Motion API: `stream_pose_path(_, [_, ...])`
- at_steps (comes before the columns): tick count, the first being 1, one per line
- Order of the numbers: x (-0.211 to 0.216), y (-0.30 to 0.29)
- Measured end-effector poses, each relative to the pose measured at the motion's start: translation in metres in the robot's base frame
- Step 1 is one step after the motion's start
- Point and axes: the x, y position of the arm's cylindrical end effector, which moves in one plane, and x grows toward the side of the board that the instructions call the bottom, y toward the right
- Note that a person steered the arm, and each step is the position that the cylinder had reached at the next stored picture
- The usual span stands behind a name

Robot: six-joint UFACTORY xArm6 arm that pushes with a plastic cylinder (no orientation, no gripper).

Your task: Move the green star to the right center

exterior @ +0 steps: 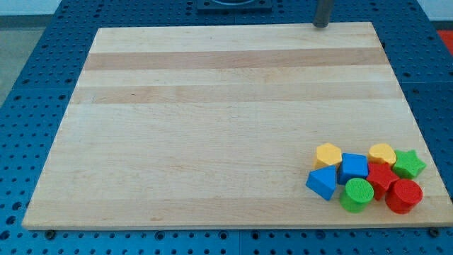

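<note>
1. Tip (321, 25) sits at the tabletop's (212, 127) top edge, toward the view's right, well apart from all blocks.
2. No pincer on this rod, so no open/closed state to tell.
3. Green star (408, 163) at the view's bottom right, near the right edge, touching the red star (381, 178), beside the yellow heart (381, 153).
4. Same cluster: yellow hexagon (328, 154), blue cube (353, 167), blue wedge (321, 182), green cylinder (357, 194), red cylinder (404, 195).

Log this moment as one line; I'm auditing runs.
tip: my tip at view's top edge, far from blocks | target: green star block in bottom-right cluster beside yellow heart block | push: not begun
</note>
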Motion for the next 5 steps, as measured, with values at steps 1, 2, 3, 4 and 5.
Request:
stream_pose_path(1, [0.0, 0.0])
stream_pose_path(2, [0.0, 0.0])
stream_pose_path(3, [0.0, 0.0])
stream_pose_path(4, [0.001, 0.009])
stream_pose_path(5, [0.01, 0.062])
